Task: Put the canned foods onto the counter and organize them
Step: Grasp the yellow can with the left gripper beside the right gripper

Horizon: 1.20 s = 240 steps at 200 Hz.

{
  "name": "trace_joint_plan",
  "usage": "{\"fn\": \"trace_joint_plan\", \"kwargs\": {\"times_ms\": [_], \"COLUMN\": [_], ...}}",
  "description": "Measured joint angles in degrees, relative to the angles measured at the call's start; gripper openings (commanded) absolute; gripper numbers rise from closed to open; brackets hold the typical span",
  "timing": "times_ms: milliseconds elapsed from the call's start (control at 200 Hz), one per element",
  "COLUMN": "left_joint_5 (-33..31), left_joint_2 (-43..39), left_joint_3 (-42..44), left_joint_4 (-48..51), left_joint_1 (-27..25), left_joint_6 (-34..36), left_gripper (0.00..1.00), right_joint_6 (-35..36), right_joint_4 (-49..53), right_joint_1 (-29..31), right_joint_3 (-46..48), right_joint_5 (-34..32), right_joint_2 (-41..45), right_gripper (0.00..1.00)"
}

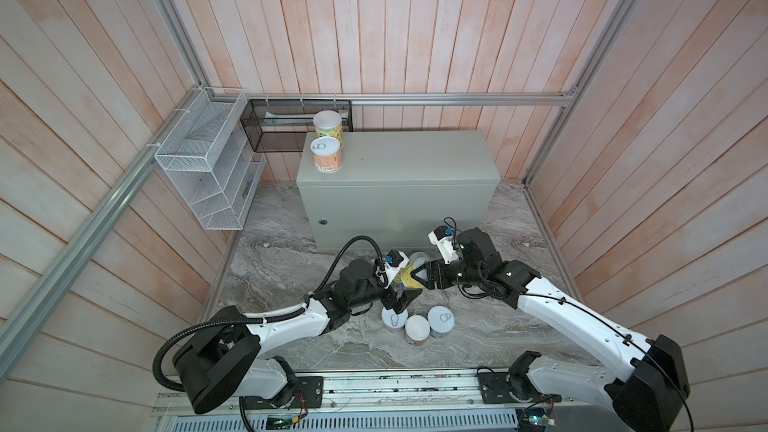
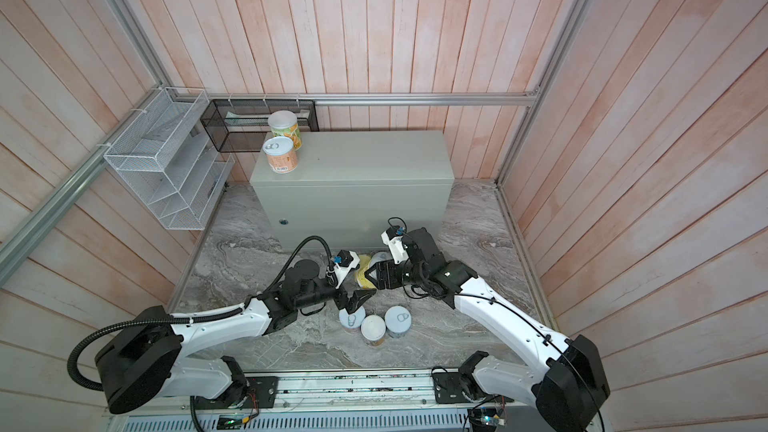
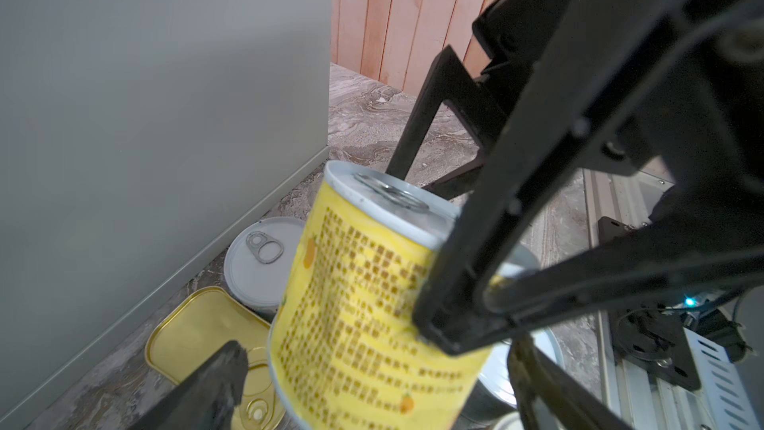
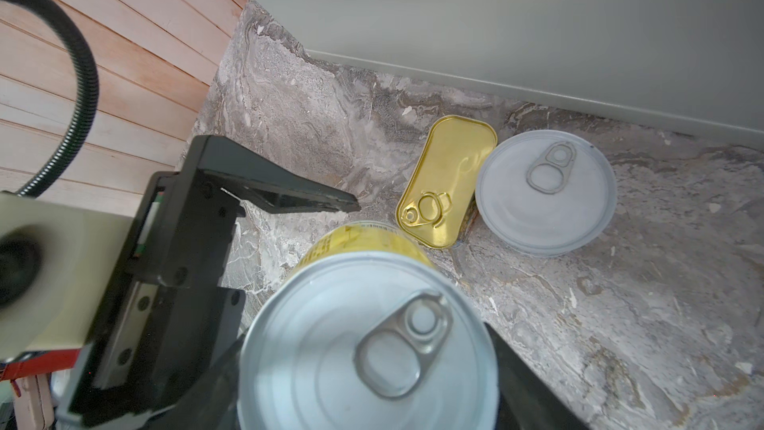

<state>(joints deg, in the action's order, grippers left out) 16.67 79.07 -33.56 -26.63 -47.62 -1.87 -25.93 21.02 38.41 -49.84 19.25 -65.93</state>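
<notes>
**Right wrist view: yellow can gripped, worktop not yet reached**

The yellow can (image 4: 368, 349) is clamped between the fingers of the right hand (image 1: 413, 275). It is raised off the marbled stone base (image 1: 498, 326) and tilted. Just beside it the left hand (image 1: 405, 299) hangs spread wide, holding nothing.

I cannot tell whether this is a pass or a straight carry. Either way, I judge the right hand should level the can and hold firm until the can is supported.

Just past the right fingertips lie the gold tin (image 4: 448, 179) and a grey-lidded can (image 4: 545, 192), side by side. Three more cans (image 1: 417, 329) stand under the left hand.

Well beyond both hands, the grey worktop (image 1: 415, 155) carries two cans (image 1: 326, 155) at the left hand's end. Behind them, the black mesh basket (image 1: 291, 141) holds a pale flat item I cannot identify. The white wire basket (image 1: 187, 160) shows no cans.
</notes>
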Motion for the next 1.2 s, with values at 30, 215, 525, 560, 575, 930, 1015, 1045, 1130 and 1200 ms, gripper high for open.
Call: {"fn": "trace_joint_plan", "kwargs": {"times_ms": [30, 215, 525, 560, 575, 930, 1015, 1045, 1130, 1200], "left_joint_5": [0.0, 0.0, -0.5, -0.5, -0.6, -0.9, -0.9, -0.8, -0.6, -0.6], "left_joint_2": [0.5, 3.6, 7.2, 7.2, 7.2, 7.2, 7.2, 7.3, 7.5, 7.5], "left_joint_3": [-0.4, -2.0, -4.0, -4.0, -4.0, -4.0, -4.0, -4.0, -4.0, -4.0], "left_joint_4": [-0.1, -2.1, -3.0, -3.0, -3.0, -3.3, -3.0, -2.8, -2.8, -2.9], "left_joint_1": [-0.1, -1.3, -3.8, -3.8, -3.9, -3.9, -3.9, -3.9, -4.1, -4.1], "left_joint_6": [0.0, -0.1, -0.1, -0.1, -0.1, 0.2, 0.5, 0.5, 0.8, 0.8], "left_gripper": [1.0, 1.0, 1.0, 1.0, 1.0, 0.86, 0.79, 0.77, 0.74, 0.73], "right_joint_6": [0.0, -0.4, -0.9, -0.9, -0.9, -0.8, -0.8, -0.8, -0.8, -0.8], "right_joint_4": [0.0, 0.0, 0.0, 0.1, 0.1, 0.1, -0.1, -0.3, -0.4, -0.5], "right_joint_1": [0.0, 0.0, 0.0, 0.0, 0.0, 0.0, -0.1, -0.1, -0.3, -0.3], "right_joint_3": [0.2, 1.1, 1.9, 2.0, 2.1, 2.1, 2.1, 2.1, 2.1, 2.1], "right_joint_5": [0.0, 0.3, 1.4, 1.4, 1.4, 1.6, 1.7, 1.7, 1.7, 1.7], "right_joint_2": [0.3, 2.2, 2.7, 2.7, 2.7, 2.7, 2.7, 2.7, 2.7, 2.7], "right_gripper": [0.52, 0.51, 0.51, 0.51, 0.51, 0.51, 0.51, 0.51, 0.51, 0.51]}}
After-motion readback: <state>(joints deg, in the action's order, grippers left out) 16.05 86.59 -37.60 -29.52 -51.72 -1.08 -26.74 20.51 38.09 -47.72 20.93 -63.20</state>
